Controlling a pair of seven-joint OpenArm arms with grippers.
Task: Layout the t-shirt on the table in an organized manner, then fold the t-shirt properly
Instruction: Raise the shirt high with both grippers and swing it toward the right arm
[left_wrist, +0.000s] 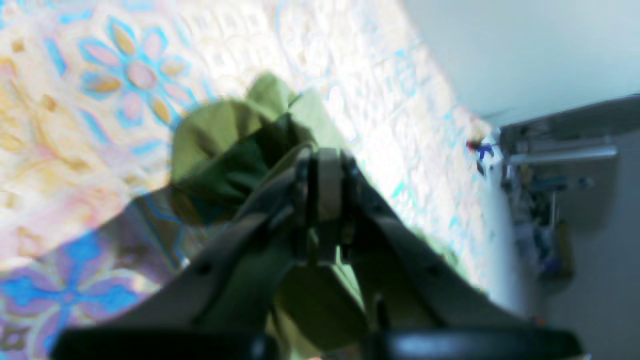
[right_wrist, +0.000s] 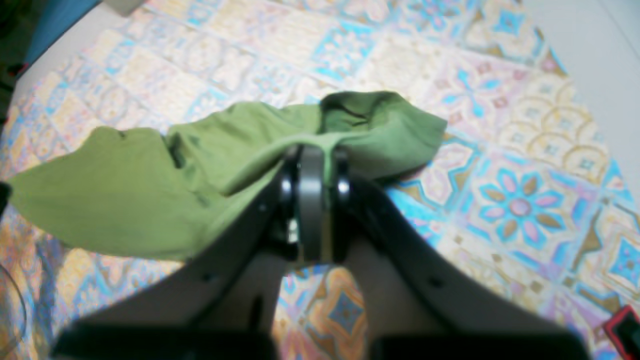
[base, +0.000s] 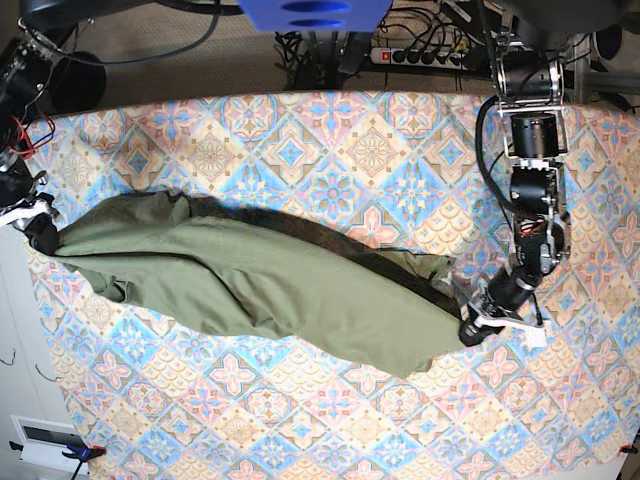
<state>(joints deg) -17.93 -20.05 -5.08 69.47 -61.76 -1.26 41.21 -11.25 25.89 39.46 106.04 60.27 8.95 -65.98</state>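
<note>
T-shirt (base: 260, 275) stretched between both claws across the counter (base: 330, 150).
Left claw (left_wrist: 324, 162) pinches bunched olive fabric at one end; right claw (right_wrist: 314, 155) pinches the other. Shirt lies crumpled in a long band, middle resting on the patterned cloth.

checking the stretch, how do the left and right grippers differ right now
In the base view, the left gripper grips the t-shirt well inside the table; the right gripper grips it at the table's edge. Both are shut on cloth, pulling it taut between them.
</note>
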